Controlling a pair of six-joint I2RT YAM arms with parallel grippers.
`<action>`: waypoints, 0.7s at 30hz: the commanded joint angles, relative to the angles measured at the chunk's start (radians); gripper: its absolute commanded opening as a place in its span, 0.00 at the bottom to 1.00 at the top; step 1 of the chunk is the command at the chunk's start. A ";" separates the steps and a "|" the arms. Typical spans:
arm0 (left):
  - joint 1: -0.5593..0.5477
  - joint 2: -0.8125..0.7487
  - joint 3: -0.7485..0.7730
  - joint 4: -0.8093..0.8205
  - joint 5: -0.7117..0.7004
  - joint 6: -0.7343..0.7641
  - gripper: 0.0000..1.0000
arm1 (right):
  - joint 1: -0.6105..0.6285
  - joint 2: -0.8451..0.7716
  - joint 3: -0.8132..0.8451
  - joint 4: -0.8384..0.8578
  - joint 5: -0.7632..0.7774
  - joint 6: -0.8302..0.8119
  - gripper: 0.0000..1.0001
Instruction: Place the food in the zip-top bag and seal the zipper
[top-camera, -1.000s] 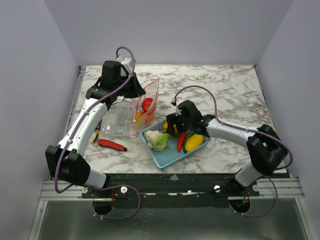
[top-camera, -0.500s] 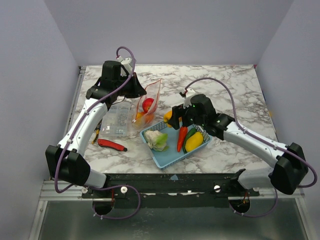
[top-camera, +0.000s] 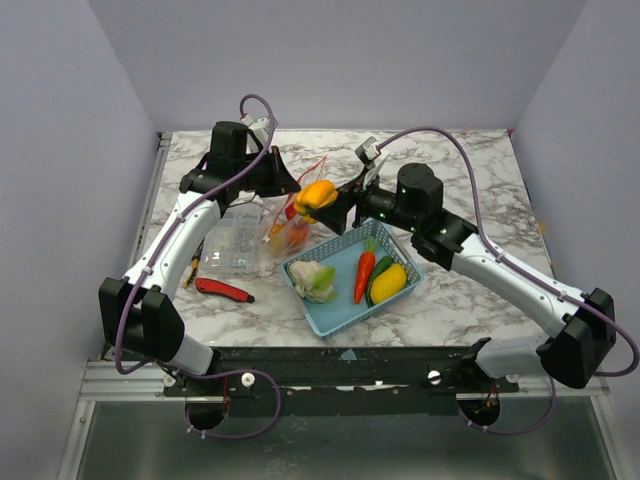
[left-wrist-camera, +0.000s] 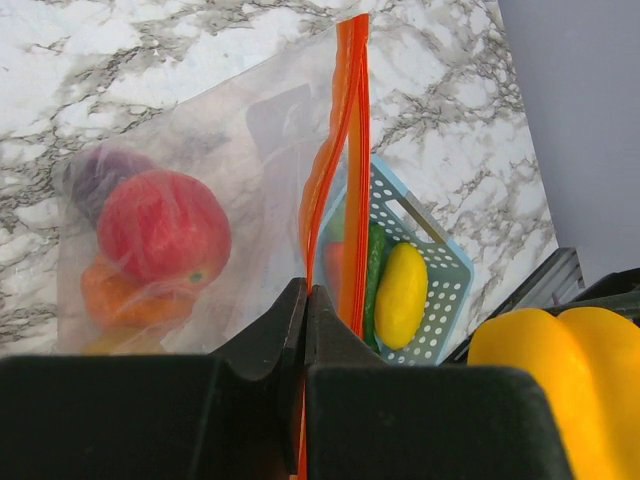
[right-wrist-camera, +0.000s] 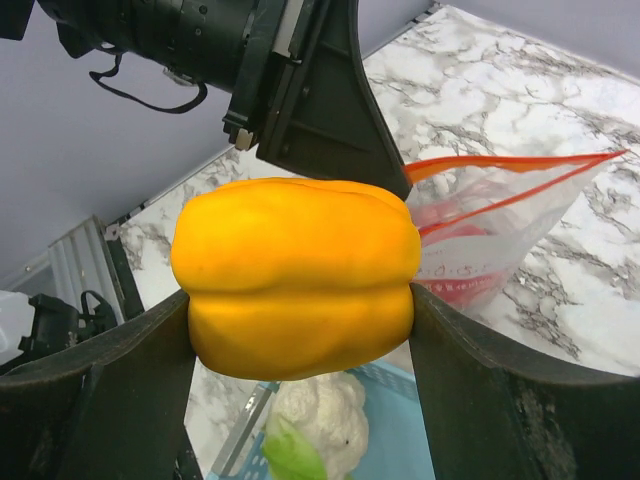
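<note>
Loading step: right fingers (right-wrist-camera: 470, 390) clamp the yellow pepper (right-wrist-camera: 295, 275) near the zip-top bag (left-wrist-camera: 200, 180) mouth, left fingers (left-wrist-camera: 262, 345) pinch its zipper (left-wrist-camera: 350, 150); next probably lower in, release.

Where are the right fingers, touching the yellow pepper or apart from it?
Touching. The right wrist view shows both fingers pressed flat against opposite sides of the yellow pepper.

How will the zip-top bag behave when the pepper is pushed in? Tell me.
Probably floppy: the zip-top bag wrinkles and stands only where the left hand pinches its zipper. Likely light, so the yellow pepper in the right hand could shove it aside.
</note>
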 joint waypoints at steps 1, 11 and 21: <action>0.000 0.000 -0.017 0.034 0.056 -0.023 0.00 | 0.003 0.047 0.040 0.111 -0.052 -0.015 0.07; 0.000 -0.037 -0.038 0.069 0.088 -0.049 0.00 | 0.002 0.129 -0.037 0.315 -0.010 -0.021 0.07; 0.001 -0.059 -0.042 0.073 0.070 -0.046 0.00 | 0.003 0.181 -0.125 0.323 0.028 -0.073 0.05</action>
